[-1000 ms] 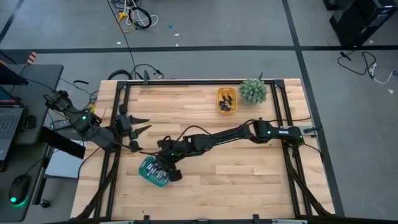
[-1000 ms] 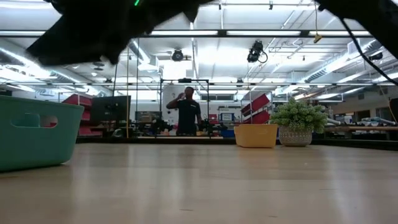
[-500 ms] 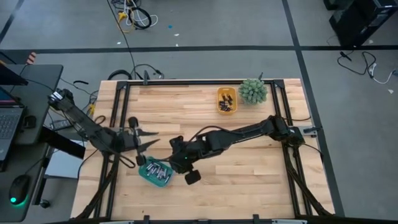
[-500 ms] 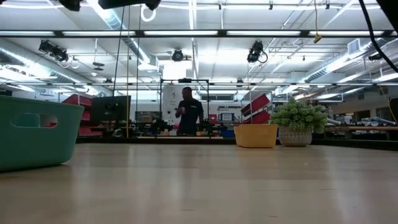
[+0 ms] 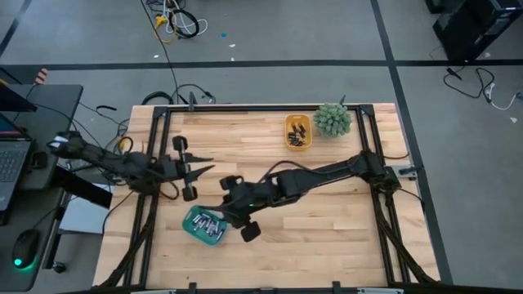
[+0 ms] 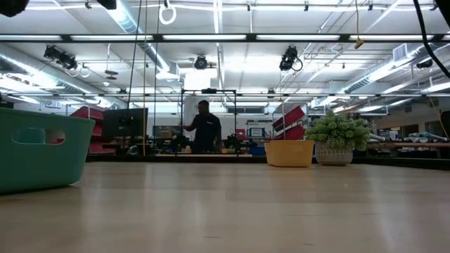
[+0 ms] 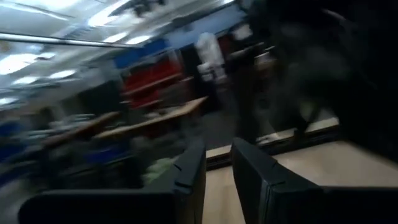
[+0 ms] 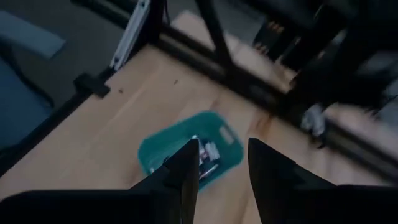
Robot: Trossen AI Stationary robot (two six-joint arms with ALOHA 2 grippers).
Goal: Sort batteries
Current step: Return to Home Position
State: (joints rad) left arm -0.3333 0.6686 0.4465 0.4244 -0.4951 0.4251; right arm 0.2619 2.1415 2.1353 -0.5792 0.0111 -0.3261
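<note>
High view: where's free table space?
Free: light wooden table between the right arm and the picture's lower edge; the strip left of the yellow plastic bin. Crowded: teal plastic bin, with right gripper and left gripper close.

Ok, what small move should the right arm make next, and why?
Probably draw the right gripper back from the green bin toward its own side: it is open and empty, and batteries show only in that bin and the yellow bin.

Bare table (image 5: pixel 327 237) beside green bin (image 5: pixel 189 224)
</note>
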